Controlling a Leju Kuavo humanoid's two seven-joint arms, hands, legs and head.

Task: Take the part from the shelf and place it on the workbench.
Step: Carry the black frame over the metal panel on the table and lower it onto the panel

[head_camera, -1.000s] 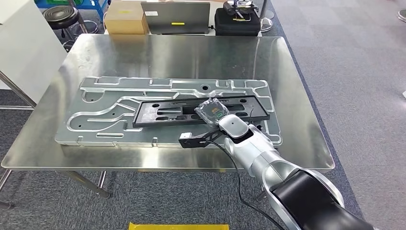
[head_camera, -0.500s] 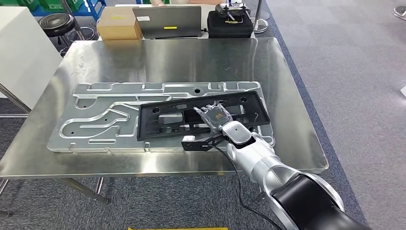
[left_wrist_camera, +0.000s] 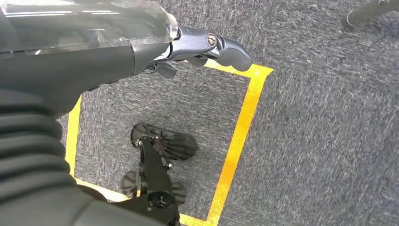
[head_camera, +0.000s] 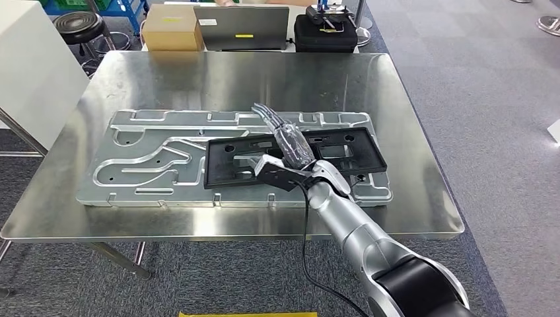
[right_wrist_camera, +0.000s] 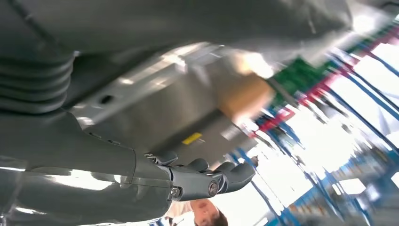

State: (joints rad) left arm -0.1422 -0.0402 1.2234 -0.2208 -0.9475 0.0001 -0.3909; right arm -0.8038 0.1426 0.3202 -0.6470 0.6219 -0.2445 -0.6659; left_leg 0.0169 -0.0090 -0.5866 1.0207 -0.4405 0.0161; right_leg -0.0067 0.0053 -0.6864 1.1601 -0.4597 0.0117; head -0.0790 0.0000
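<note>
My right hand [head_camera: 285, 135] is out over the flat black plastic frame part [head_camera: 343, 153], fingers stretched straight and loose, gripping nothing. The part lies flat on the big silver machined aluminium plate [head_camera: 158, 158], towards its right end, its far corner near the plate's right edge. That plate sits on the shiny stainless steel workbench [head_camera: 218, 76], with a bare band of steel all round: broad at the back, narrower at the front edge and at both sides. Grey carpet [head_camera: 482, 99] runs wide on my right. Behind the bench stand a brown cardboard box [head_camera: 172, 30], a grey laptop [head_camera: 241, 28] and a black case [head_camera: 325, 32]. My left hand [left_wrist_camera: 117, 47] hangs over carpet marked with yellow tape [left_wrist_camera: 240, 136], fingers stretched out, holding nothing.
</note>
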